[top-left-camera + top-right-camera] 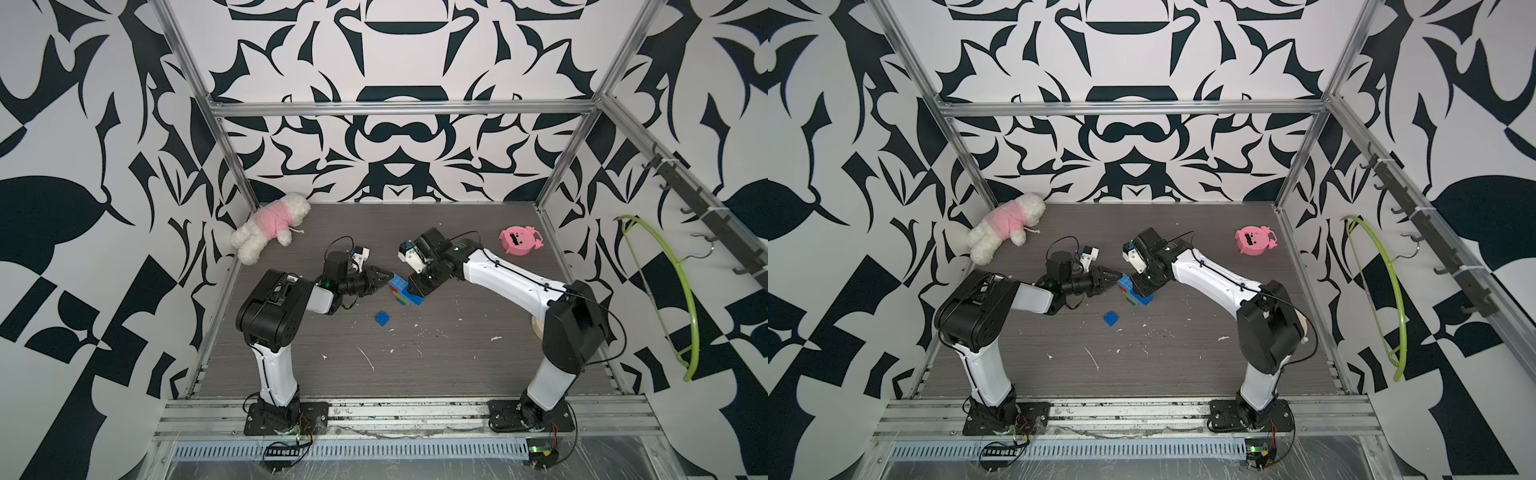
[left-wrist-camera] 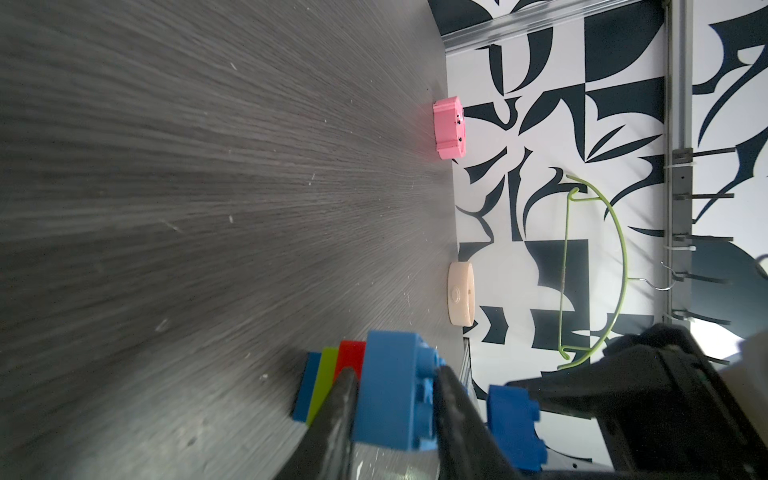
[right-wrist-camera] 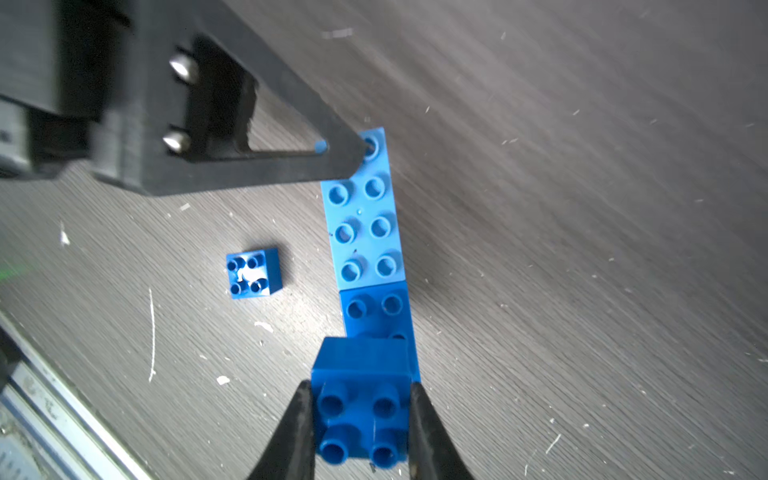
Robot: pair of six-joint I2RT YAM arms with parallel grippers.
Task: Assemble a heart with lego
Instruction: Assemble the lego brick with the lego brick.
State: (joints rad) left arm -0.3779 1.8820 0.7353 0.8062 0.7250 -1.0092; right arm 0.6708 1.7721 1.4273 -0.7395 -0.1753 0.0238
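I am holding the heart [image 1: 398, 283] with the left gripper [image 2: 397, 376], its jaws pinching in narrowly on the light blue top brick [image 3: 365, 224]. The right gripper [image 3: 361, 386] is clamping a dark blue square brick [image 3: 359, 424] between its fingertips, held above the heart's end nearest that tool. A loose blue brick [image 1: 382, 318] is lying on the table [image 1: 457, 365] near both grippers, touching neither.

Black-and-white patterned walls [image 1: 395, 145] enclose grey wood-grain floor [image 1: 457, 374].
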